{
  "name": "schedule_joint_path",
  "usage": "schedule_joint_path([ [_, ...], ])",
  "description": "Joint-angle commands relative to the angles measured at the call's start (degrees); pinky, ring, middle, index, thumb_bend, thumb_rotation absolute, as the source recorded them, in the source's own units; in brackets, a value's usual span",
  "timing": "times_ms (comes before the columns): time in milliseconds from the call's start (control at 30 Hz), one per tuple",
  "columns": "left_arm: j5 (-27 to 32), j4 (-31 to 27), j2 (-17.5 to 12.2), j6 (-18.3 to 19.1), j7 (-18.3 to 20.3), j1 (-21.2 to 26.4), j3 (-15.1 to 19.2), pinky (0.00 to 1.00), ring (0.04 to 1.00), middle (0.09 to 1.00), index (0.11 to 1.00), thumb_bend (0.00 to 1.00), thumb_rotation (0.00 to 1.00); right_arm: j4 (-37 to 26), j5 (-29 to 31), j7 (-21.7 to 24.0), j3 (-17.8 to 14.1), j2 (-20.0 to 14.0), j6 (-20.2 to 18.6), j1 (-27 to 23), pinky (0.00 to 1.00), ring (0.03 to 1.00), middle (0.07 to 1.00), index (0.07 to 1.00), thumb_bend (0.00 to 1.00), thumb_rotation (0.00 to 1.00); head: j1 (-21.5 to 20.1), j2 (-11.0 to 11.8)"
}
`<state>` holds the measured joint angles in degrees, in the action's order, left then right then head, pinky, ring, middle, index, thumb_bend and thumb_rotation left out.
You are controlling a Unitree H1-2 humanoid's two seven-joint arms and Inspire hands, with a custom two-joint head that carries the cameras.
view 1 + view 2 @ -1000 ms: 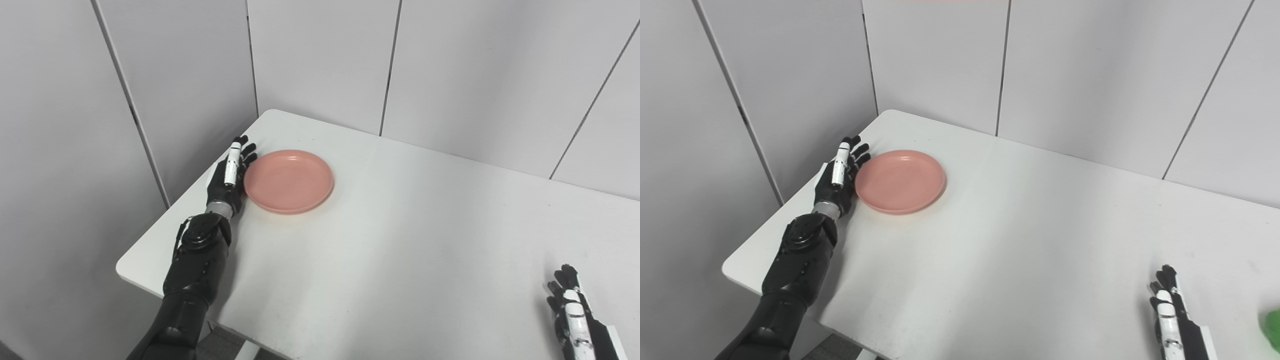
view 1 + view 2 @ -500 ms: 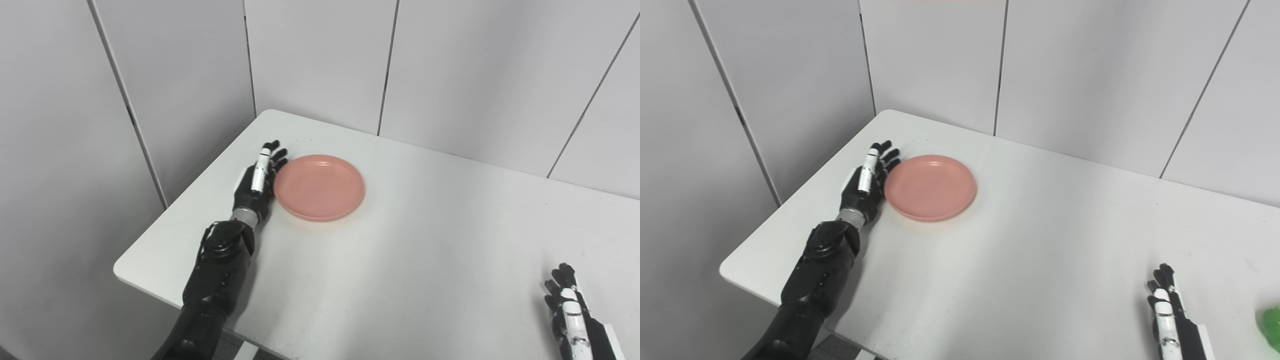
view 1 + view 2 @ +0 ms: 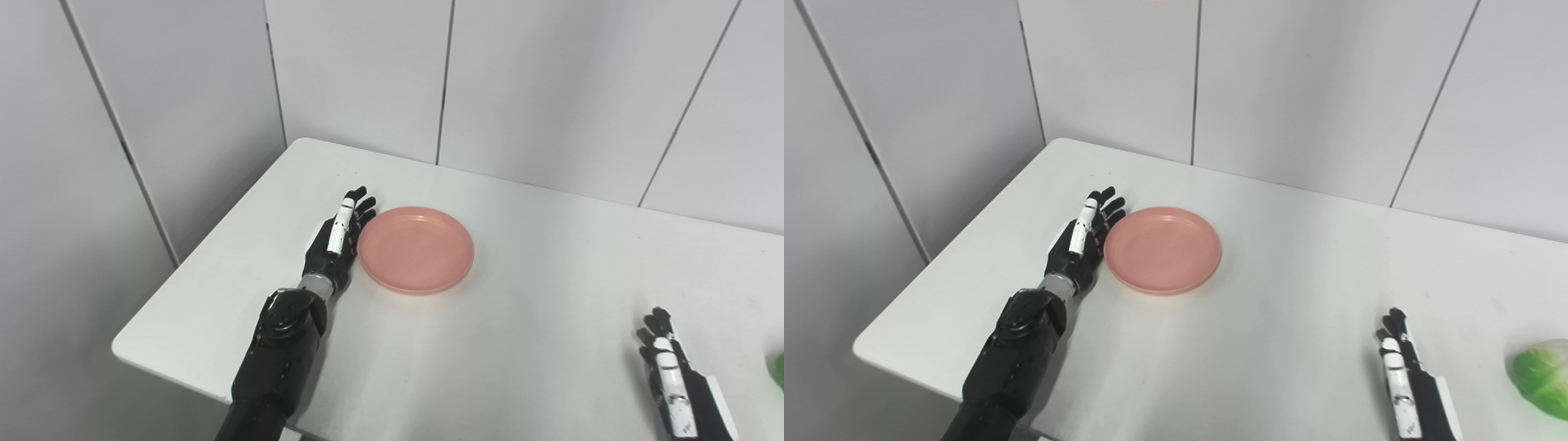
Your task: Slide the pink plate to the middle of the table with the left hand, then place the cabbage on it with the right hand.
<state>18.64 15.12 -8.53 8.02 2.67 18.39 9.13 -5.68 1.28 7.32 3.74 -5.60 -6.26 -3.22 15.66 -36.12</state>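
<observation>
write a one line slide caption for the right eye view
Left hand flat against the pink plate rim; right hand waits open beside the cabbage.

The plate (image 3: pixel 1162 249) is a plain salmon pink, without pattern. The worktop (image 3: pixel 1274 343) is a flat white. The cabbage (image 3: pixel 1543 376) is bright green, paler toward one side. The left hand (image 3: pixel 1081 245) is black with one white strip along its back, and its arm is glossy black. The right hand (image 3: pixel 1402 373) is black and white too. The wall panels (image 3: pixel 1115 73) are pale grey with dark seams.
</observation>
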Motion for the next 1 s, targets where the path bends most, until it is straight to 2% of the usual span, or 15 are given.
schedule_joint_path([
  [0, -0.53, -0.94, 1.59, 3.18, 1.90, -0.26, -2.30, 0.96, 0.944, 0.929, 0.925, 0.44, 1.00, -0.52, -0.30, 0.49, 0.96, 0.58, 1.35, -0.53, 0.99, 0.972, 0.983, 0.989, 0.17, 1.00, -1.07, -0.12],
  [233, 0.02, -4.62, 4.32, 6.53, 2.26, -1.03, -5.99, 0.98, 0.961, 0.953, 0.949, 0.41, 1.00, 0.36, -0.82, -0.26, 1.41, 1.25, 1.32, -0.67, 0.99, 0.970, 0.983, 0.986, 0.18, 1.00, -4.97, -0.82],
  [367, 0.34, -5.43, 5.77, 7.21, 2.31, -1.30, -6.91, 0.99, 0.967, 0.961, 0.954, 0.39, 1.00, 0.52, -1.46, -0.94, 1.70, 1.83, 1.22, -0.67, 0.98, 0.962, 0.976, 0.977, 0.19, 1.00, -7.25, -1.11],
  [500, 0.56, -5.50, 7.42, 7.41, 2.71, -1.47, -7.68, 0.99, 0.966, 0.963, 0.956, 0.39, 1.00, 1.04, -1.70, -1.07, 2.06, 2.23, 1.68, -0.81, 0.98, 0.964, 0.978, 0.977, 0.18, 1.00, -9.09, -1.30],
  [667, 0.66, -4.77, 8.62, 6.83, 4.11, -1.70, -8.76, 1.00, 0.988, 0.987, 0.973, 0.39, 1.00, 0.49, -2.09, -1.55, 2.41, 2.84, 0.47, -0.76, 0.98, 0.963, 0.978, 0.978, 0.19, 1.00, -11.67, -1.65],
  [967, 0.76, -1.88, 10.01, 5.64, 7.36, -2.93, -8.76, 0.97, 0.958, 0.954, 0.938, 0.42, 1.00, 1.24, -2.86, -2.21, 2.92, 3.53, 0.67, -1.06, 0.98, 0.958, 0.971, 0.974, 0.22, 1.00, -15.61, -2.10],
])
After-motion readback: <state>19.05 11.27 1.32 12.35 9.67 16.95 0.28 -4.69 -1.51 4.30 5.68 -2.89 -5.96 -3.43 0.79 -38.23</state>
